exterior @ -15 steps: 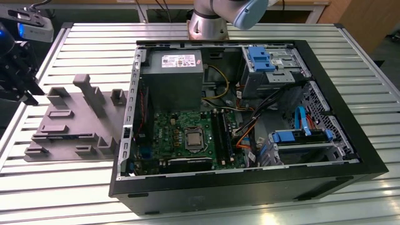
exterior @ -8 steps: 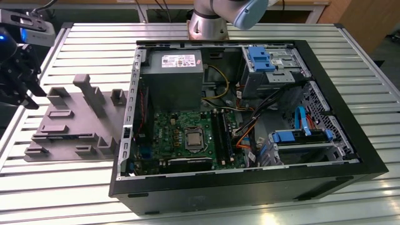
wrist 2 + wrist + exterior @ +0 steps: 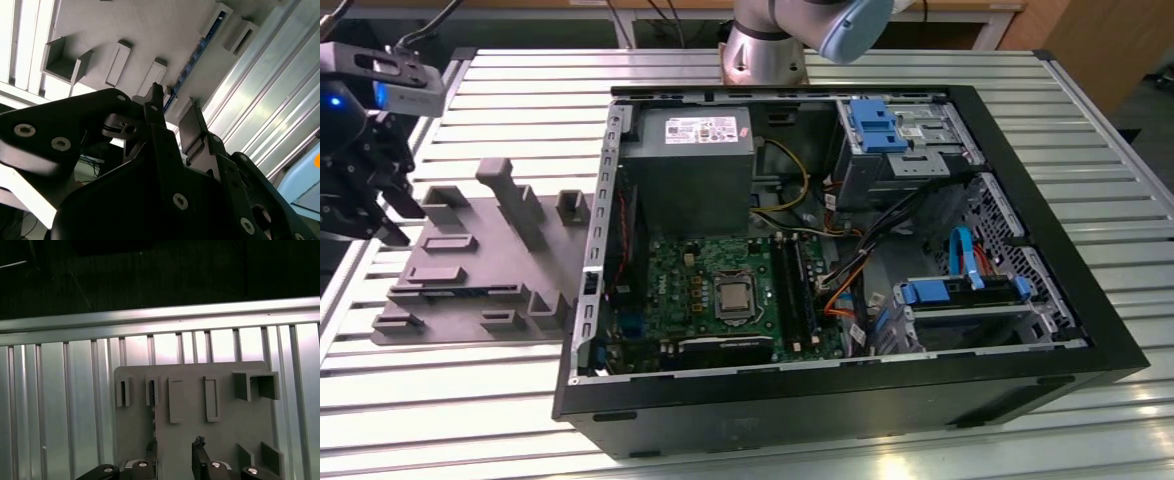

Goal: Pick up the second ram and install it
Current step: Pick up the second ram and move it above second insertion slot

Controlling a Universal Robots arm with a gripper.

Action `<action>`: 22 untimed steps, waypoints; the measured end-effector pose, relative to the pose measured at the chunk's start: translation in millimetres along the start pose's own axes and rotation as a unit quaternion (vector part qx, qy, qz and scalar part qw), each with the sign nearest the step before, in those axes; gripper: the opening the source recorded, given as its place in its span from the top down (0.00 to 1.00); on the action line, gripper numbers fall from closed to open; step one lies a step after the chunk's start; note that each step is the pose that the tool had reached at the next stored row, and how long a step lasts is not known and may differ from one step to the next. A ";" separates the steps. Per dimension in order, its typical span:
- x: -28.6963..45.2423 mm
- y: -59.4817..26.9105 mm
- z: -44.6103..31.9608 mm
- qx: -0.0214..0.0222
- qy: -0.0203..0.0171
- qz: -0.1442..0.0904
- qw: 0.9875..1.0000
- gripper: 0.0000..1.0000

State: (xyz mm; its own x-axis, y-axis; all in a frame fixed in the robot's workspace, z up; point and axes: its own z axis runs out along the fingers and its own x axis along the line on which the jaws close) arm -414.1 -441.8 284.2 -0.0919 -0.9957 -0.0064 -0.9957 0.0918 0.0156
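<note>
The second ram (image 3: pixel 196 57) is a thin blue-green stick standing on edge in a slot of the grey holder block (image 3: pixel 150 30); in the exterior view it is a faint bluish strip (image 3: pixel 460 292) near the block's front. My gripper (image 3: pixel 374 222) hangs above the block's far-left side, apart from the ram. It is open in both wrist views (image 3: pixel 173 107) (image 3: pixel 176 449), with nothing between its black fingers (image 3: pixel 156 102). The black memory slots (image 3: pixel 790 285) lie on the green motherboard (image 3: pixel 720 290) inside the open computer case (image 3: pixel 854 400).
The grey holder block (image 3: pixel 480 250) has several upright posts and pockets (image 3: pixel 255 385). The ribbed metal table (image 3: pixel 454 400) carries both block and case. A grey power supply (image 3: pixel 687 150), blue drive brackets (image 3: pixel 881 125) and loose cables (image 3: pixel 854 260) crowd the case. The arm's base (image 3: pixel 767 45) stands behind it.
</note>
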 end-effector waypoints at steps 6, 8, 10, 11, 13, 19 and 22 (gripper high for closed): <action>2.3 -0.4 10.8 0.001 0.000 0.000 1.000 0.60; 5.5 -0.8 13.5 0.001 0.000 0.000 1.000 0.60; 8.2 -1.1 16.4 0.001 0.000 0.000 1.000 0.60; 9.1 -1.2 18.1 0.002 0.000 0.000 1.000 0.60; 10.2 -1.3 21.5 0.002 0.000 0.000 1.000 0.60; 11.2 -1.6 31.3 0.003 0.000 0.000 1.000 0.60; 11.6 -1.7 36.0 0.003 0.000 0.000 1.000 0.60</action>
State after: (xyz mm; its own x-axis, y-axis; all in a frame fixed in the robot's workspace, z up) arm -414.0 -453.2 248.2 -0.0917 -0.9958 -0.0070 -0.9957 0.0916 0.0100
